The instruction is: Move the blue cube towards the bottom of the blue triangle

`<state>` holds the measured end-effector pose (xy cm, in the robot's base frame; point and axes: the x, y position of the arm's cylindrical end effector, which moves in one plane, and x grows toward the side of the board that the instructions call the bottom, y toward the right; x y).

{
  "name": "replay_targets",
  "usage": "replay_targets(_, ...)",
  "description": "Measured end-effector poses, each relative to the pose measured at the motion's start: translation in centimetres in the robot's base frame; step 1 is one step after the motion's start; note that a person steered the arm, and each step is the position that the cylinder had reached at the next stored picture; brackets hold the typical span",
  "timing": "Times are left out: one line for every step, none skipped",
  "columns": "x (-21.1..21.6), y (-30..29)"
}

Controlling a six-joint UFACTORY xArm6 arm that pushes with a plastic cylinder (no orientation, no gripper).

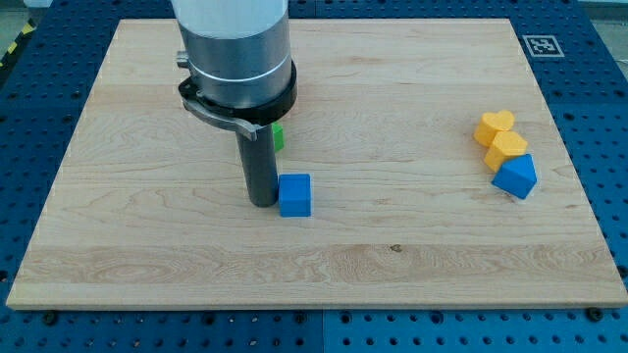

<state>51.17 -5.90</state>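
Observation:
The blue cube (295, 194) sits on the wooden board (314, 245) left of centre. My tip (262, 202) rests on the board right at the cube's left side, touching or nearly touching it. The blue triangle (516, 176) lies far off at the view's right, below two yellow blocks. The arm's wide grey body hides the board above the tip.
A yellow heart-shaped block (495, 126) and a yellow hexagon-like block (507, 148) sit stacked in a line just above the blue triangle. A green block (279, 136) peeks out behind the rod, mostly hidden. A marker tag (543, 45) is at the top right corner.

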Motion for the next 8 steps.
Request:
replay_targets(0.0,0.1)
replay_targets(0.0,0.1)
replay_targets(-1.3,0.2)
replay_targets(-3.7,0.5)
replay_targets(0.3,2.0)
replay_targets(1.2,0.6)
replay_targets(3.2,0.8)
replay_targets(3.9,4.3)
